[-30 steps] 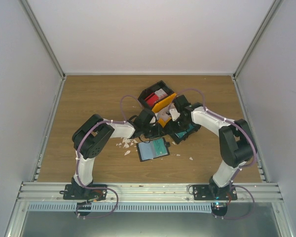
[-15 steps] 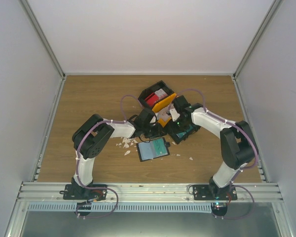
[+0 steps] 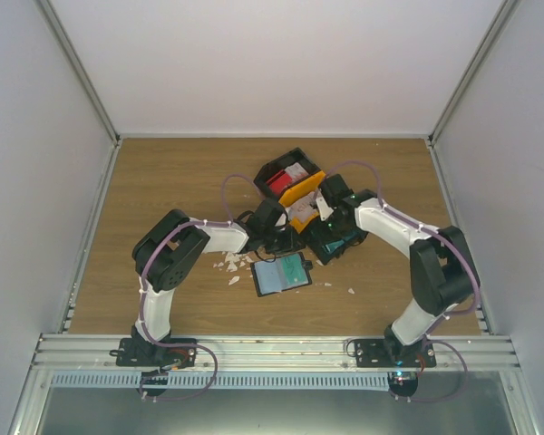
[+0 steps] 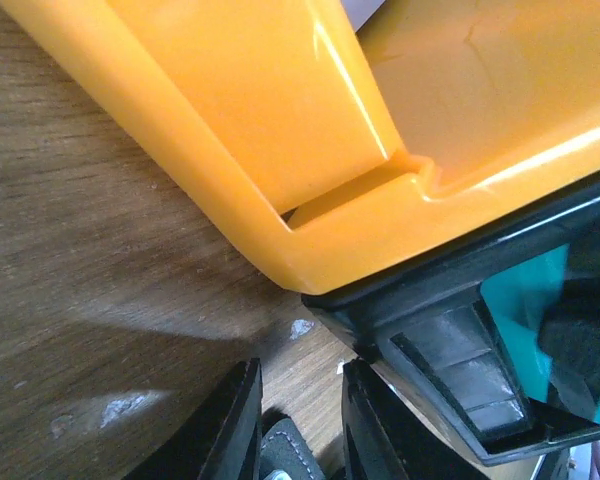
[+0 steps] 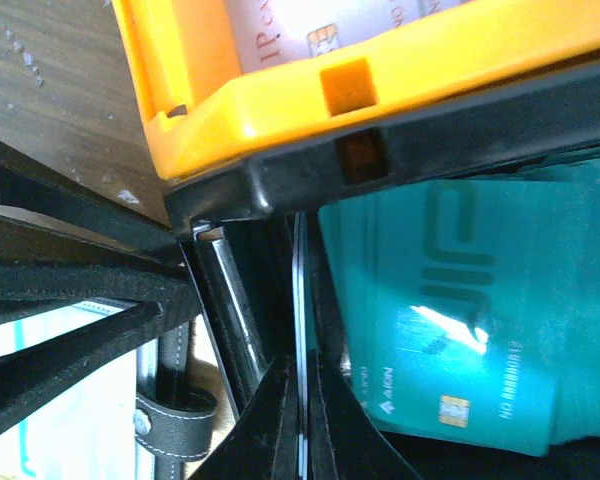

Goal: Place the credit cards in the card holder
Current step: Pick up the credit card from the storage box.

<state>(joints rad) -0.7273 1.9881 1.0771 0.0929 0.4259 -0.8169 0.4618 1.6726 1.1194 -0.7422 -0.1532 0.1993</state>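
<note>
The card holder (image 3: 281, 274) lies open on the wood with a teal card in it. My right gripper (image 5: 298, 368) is shut on a thin credit card (image 5: 299, 300), seen edge-on, at the left edge of a black bin of teal credit cards (image 5: 450, 320). From above, that gripper (image 3: 325, 220) sits between the yellow bin and the black bin. My left gripper (image 4: 300, 375) hovers low at the holder's far edge, jaws apart, with the holder's stitched tab (image 4: 292, 452) lying between the fingers. In the top view the left gripper (image 3: 279, 243) is just behind the holder.
A yellow bin (image 3: 301, 192) holding a whitish card (image 5: 300, 30) leans on two black bins. The far black bin (image 3: 274, 168) holds a red card (image 3: 278, 184). The near black bin (image 3: 340, 240) holds the teal cards. White crumbs (image 3: 228, 263) lie left of the holder.
My right gripper has closed from half open onto the edge of a card and shifted slightly left. The left arm and the card holder have not moved.
</note>
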